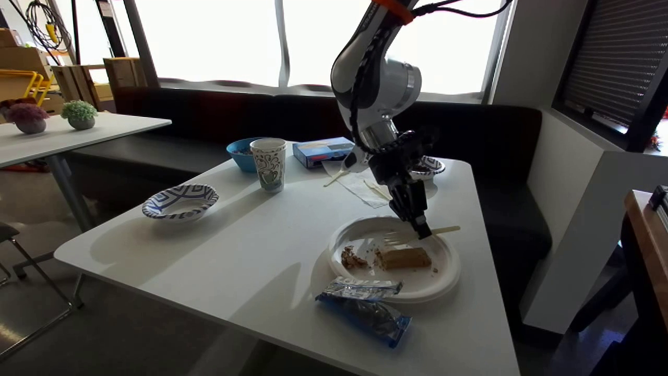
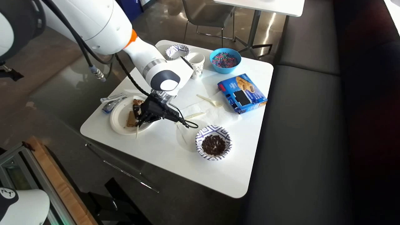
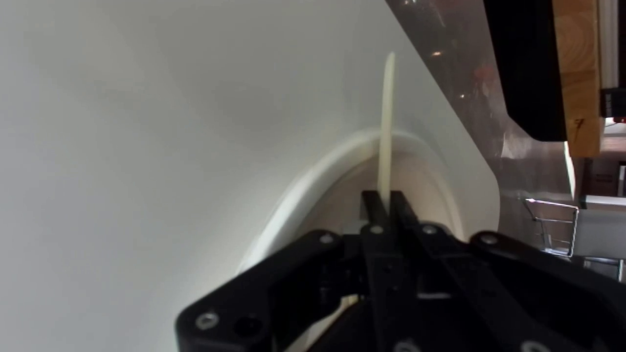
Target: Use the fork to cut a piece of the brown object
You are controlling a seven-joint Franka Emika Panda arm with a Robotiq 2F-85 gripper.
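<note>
arm angled down, pincer gripping fork

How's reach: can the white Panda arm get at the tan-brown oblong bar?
Probably yes, with the slim whitish plastic fork: the black gripper is shut on it over the round white plate, and nothing visible stands between fork and bar.

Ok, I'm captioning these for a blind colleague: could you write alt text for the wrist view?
Black jaws are shut on a slim pale fork whose handle sticks out past the rim of a white plate; the tines can't be made out. The plate rests on a white table, with shiny floor beyond the table's edge at right.
</note>
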